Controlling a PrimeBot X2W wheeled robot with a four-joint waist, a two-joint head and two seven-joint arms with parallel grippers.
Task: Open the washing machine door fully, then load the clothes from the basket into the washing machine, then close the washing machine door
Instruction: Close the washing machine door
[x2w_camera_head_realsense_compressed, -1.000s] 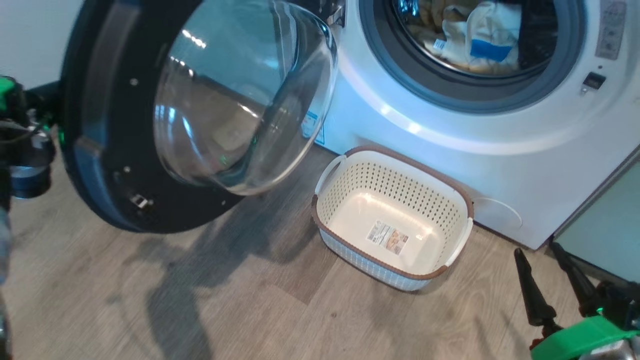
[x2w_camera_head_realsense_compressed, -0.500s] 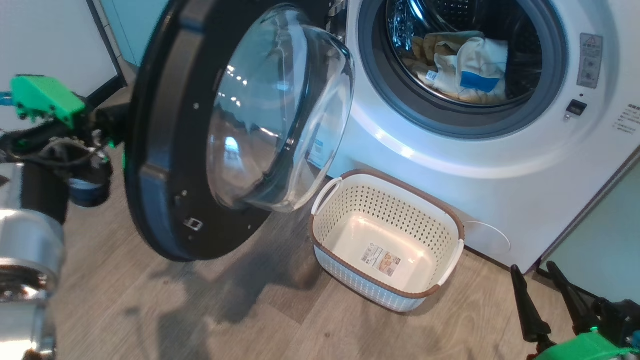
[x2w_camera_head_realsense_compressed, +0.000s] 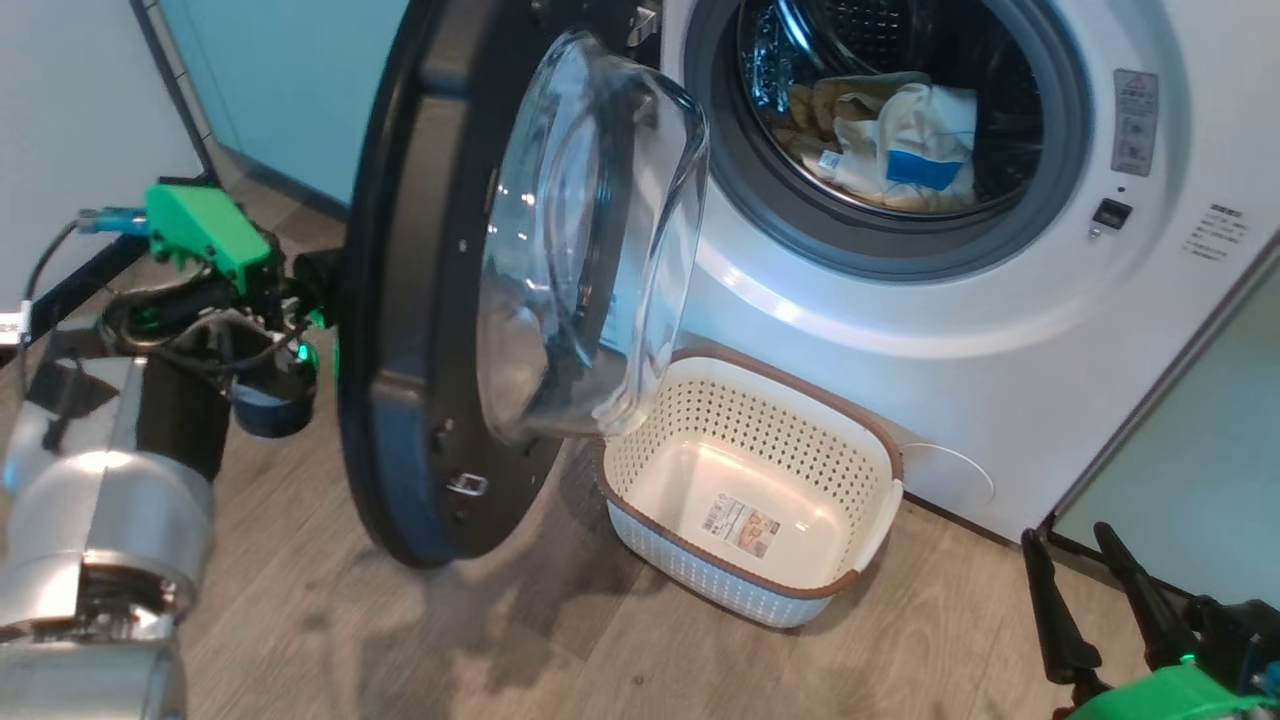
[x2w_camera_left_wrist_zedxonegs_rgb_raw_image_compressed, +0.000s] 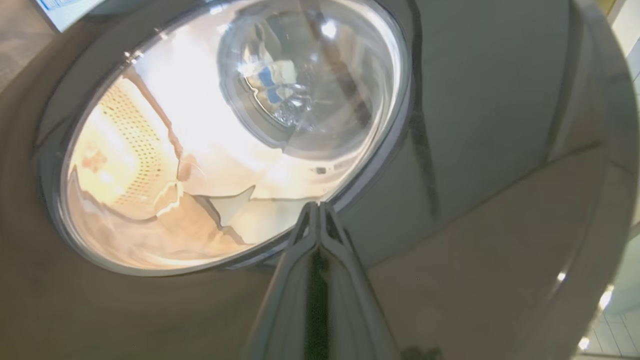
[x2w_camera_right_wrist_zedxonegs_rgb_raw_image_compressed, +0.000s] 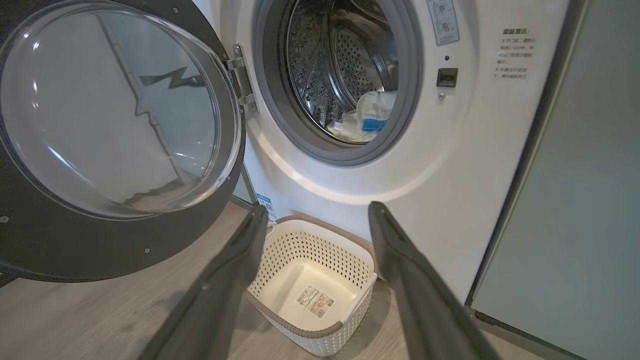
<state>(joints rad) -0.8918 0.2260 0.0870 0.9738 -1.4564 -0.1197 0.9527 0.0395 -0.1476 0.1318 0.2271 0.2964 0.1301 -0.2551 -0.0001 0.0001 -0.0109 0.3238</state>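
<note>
Head view: the door (x2w_camera_head_realsense_compressed: 410, 330) is standing roughly edge-on to the washer (x2w_camera_head_realsense_compressed: 900, 330), so it's open and nowhere near latched. The clothes (x2w_camera_head_realsense_compressed: 900, 140) are lying inside the drum, and the basket (x2w_camera_head_realsense_compressed: 700, 440) is sitting empty on the floor just below the opening. So I'm calling the opening and loading done, with only the closing left. The left arm is reaching in behind the door's outer face, and the rim is hiding its fingers. The right gripper (x2w_camera_head_realsense_compressed: 1065, 532) is idling at the lower right with its jaws spread, holding nothing, well apart from the door.

Left wrist view: the left gripper (x2w_camera_left_wrist_zedxonegs_rgb_raw_image_compressed: 316, 210) is keeping its two fingers pinched together on nothing. The tips are sitting right at the edge of the glass on the door's (x2w_camera_left_wrist_zedxonegs_rgb_raw_image_compressed: 475, 150) outside face. It looks like it's touching there, set up for a push, but I can't tell for sure.

Right wrist view: the right gripper's (x2w_camera_right_wrist_zedxonegs_rgb_raw_image_compressed: 315, 212) wide-apart fingers are framing the empty basket (x2w_camera_right_wrist_zedxonegs_rgb_raw_image_compressed: 320, 250) without touching it. The door (x2w_camera_right_wrist_zedxonegs_rgb_raw_image_compressed: 50, 250) is hanging off to the left, and the clothes (x2w_camera_right_wrist_zedxonegs_rgb_raw_image_compressed: 372, 115) are resting low in the drum, up above the fingertips.
</note>
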